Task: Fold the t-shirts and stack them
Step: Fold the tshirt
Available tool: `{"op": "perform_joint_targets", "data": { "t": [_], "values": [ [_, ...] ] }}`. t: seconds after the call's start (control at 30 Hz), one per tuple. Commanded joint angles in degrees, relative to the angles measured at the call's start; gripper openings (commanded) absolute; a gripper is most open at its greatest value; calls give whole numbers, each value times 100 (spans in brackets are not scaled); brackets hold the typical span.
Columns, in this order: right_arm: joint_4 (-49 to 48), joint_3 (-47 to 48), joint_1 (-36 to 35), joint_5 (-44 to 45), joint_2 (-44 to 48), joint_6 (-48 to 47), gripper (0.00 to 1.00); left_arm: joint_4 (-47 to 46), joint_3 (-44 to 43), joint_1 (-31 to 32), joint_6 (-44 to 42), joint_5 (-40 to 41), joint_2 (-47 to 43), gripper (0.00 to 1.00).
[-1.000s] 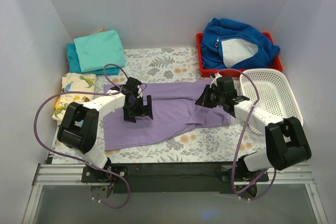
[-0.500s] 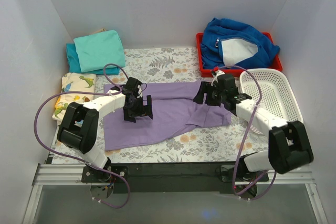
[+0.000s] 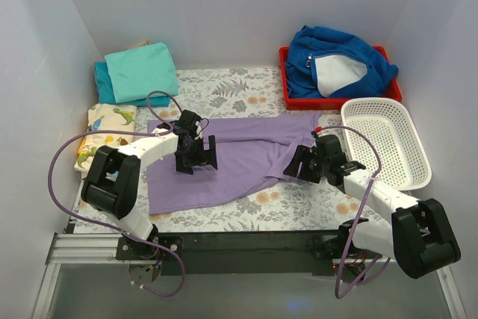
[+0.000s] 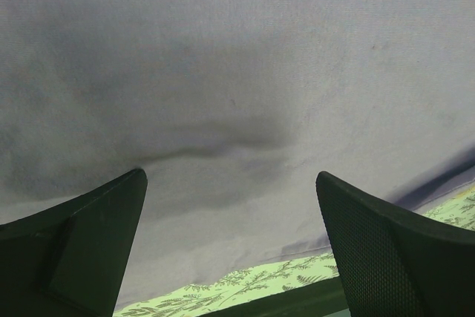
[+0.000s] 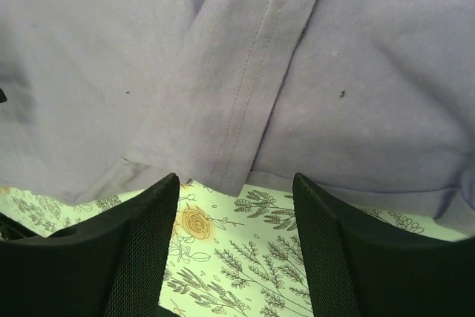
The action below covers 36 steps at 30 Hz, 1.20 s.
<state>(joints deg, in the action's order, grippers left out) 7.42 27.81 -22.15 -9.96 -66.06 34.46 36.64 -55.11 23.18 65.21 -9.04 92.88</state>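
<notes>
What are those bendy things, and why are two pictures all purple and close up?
They are two robot arms. One camera looks down from above; the other two sit on the wrists, so they see close up. The dark shapes are the fingers of the left gripper and right gripper, both open, holding nothing. The purple is a t-shirt spread on the flowery table. Folded turquoise shirts lie at the back left; a blue jacket sits in a red tray.

- Plain white walls (image 3: 239,13) close in beyond the left gripper (image 3: 199,162) and right gripper (image 3: 297,166), and on both outer sides.
- A floral-print tablecloth (image 3: 246,91) spreads beneath them.
- A black rail (image 3: 246,248) runs along the near edge behind them; the light is even and soft.
</notes>
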Motion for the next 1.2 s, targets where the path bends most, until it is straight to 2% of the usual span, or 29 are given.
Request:
{"op": "perform_joint_targets", "data": {
  "t": [0.0,0.17,0.43,0.83,0.97,1.03,1.07,1.13,1.17],
  "values": [
    [-407,-188,0,-164,76,298,68,-114,71,20,-8,-2,-340,98],
    [-908,-434,-8,-340,-64,439,64,-87,150,29,9,25,-402,98],
    [-1419,-575,-9,-630,-241,483,50,-61,211,29,53,86,-455,98],
    [-1489,-452,-26,-727,-460,465,48,-8,203,29,36,104,-437,98],
    [-1533,-435,-44,-692,-566,465,44,9,290,29,79,209,-569,98],
    [-1550,-426,-44,-683,-566,448,38,18,308,29,106,245,-596,98],
    [-1577,-426,-44,-683,-583,430,31,36,317,29,115,253,-596,98],
    [-1621,-417,-44,-692,-566,413,23,45,326,29,124,262,-587,98],
    [-1673,-417,-44,-701,-540,378,16,53,308,20,132,253,-596,98]
  ]
}}
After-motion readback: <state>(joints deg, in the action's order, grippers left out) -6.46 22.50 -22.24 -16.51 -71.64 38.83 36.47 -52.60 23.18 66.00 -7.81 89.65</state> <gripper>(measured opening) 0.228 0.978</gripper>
